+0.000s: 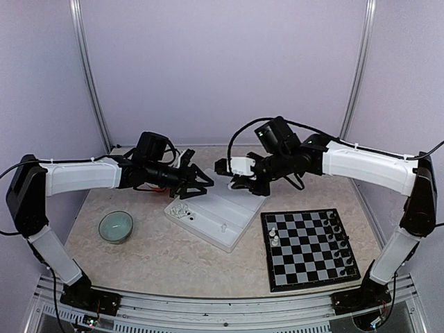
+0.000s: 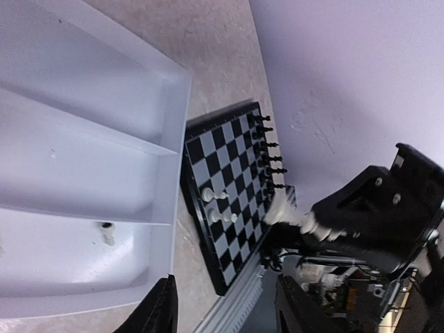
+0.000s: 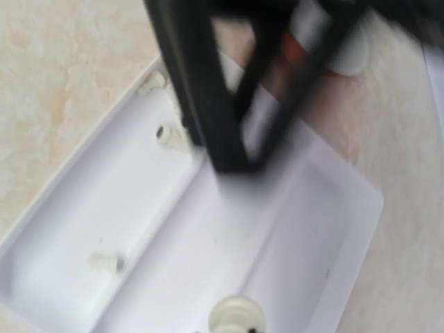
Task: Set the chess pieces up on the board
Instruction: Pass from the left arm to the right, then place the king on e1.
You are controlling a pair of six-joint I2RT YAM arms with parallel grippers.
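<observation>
My left gripper (image 1: 203, 186) is hovering with its fingers (image 2: 163, 309) standing well apart and nothing between them. It is hanging over the far left end of the white divided tray (image 1: 236, 234). My right gripper (image 1: 244, 186) is hanging just to the right of it, tips nearly facing the left one's, over the tray's far edge. It is pinching a white chess piece (image 2: 281, 208), which in the left wrist view is sticking out sideways from the black fingertips. In the right wrist view the left gripper is crossing as a dark blur above the tray. Directly below the left gripper a small cluster of loose pieces (image 1: 182, 210) is lying in the tray's end compartment. One more lone white piece (image 1: 223, 226) is sitting in a compartment below the right gripper, slightly toward my bases. The board (image 1: 305, 258) is lying on the near right of the right gripper, apart from the tray. Two white pieces (image 1: 272, 236) are standing on the board's edge nearest the grippers. A row of black pieces (image 1: 336, 239) is lining the edge farthest from them. A pale green bowl (image 1: 116, 227) is sitting near-left of the left gripper, well apart.
</observation>
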